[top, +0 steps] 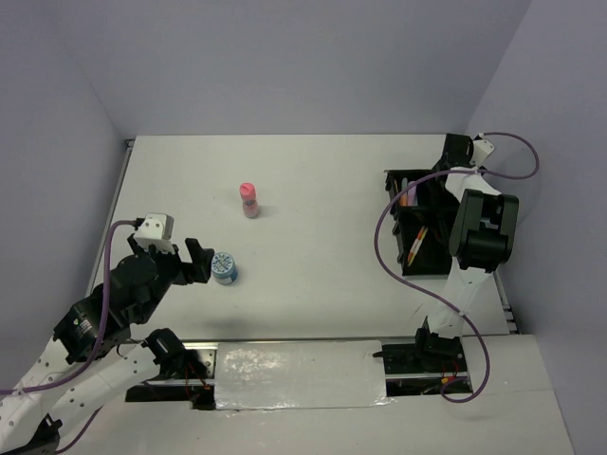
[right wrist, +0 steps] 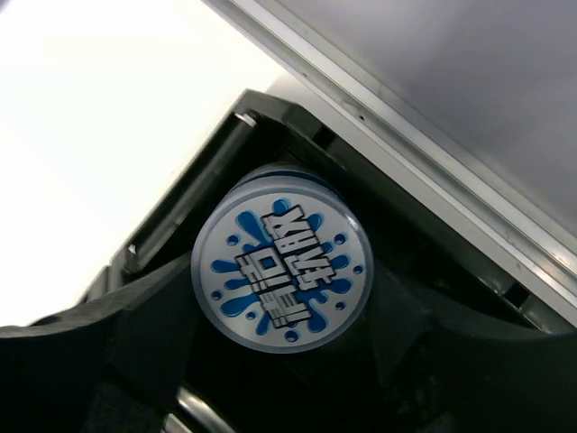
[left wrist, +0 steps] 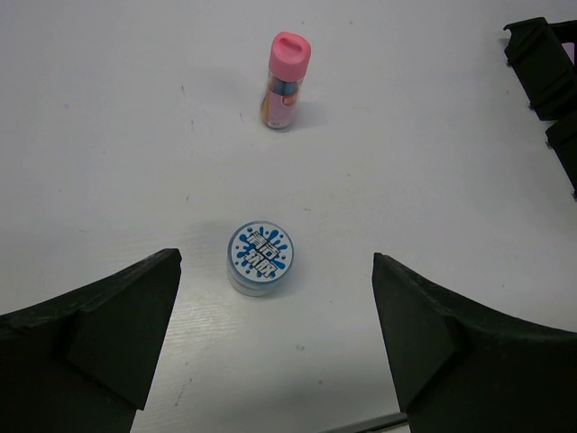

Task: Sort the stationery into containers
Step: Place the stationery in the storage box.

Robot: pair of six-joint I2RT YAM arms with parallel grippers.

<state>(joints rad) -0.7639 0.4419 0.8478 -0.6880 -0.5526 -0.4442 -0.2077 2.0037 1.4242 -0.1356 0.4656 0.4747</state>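
1. Top external view: left gripper [top: 202, 263] sits well above the table [top: 322, 284], aimed at the loose tub [top: 225, 268] just ahead of it. Fingers are spread wide. In the left wrist view the tub stands lid-up on the table in front of the gap, touched by neither finger. This looks like a line-up for a grasp.
2. Pink bottle [top: 249, 200] stands upright farther back, well apart from the loose tub. Not yet sorted.
3. Right arm reaches over the far end of the black organiser [top: 394, 204] at the table's right side. Thin pens [top: 417, 245] already lean in one compartment.
4. Right wrist view: the right gripper [right wrist: 279, 284] flanks a second tub [right wrist: 281, 273], lid toward the camera, at a corner compartment of the organiser. The dark fingers sit close on both sides. Cannot tell whether they pinch it or have let go. Judged as a placing step.
5. Surface: plain white tabletop, matte, with a glossy strip [top: 299, 374] between the arm bases. A metal rail [right wrist: 406, 153] runs along the edge past the organiser.
6. Room: pale lavender-grey walls on three sides, even lighting.
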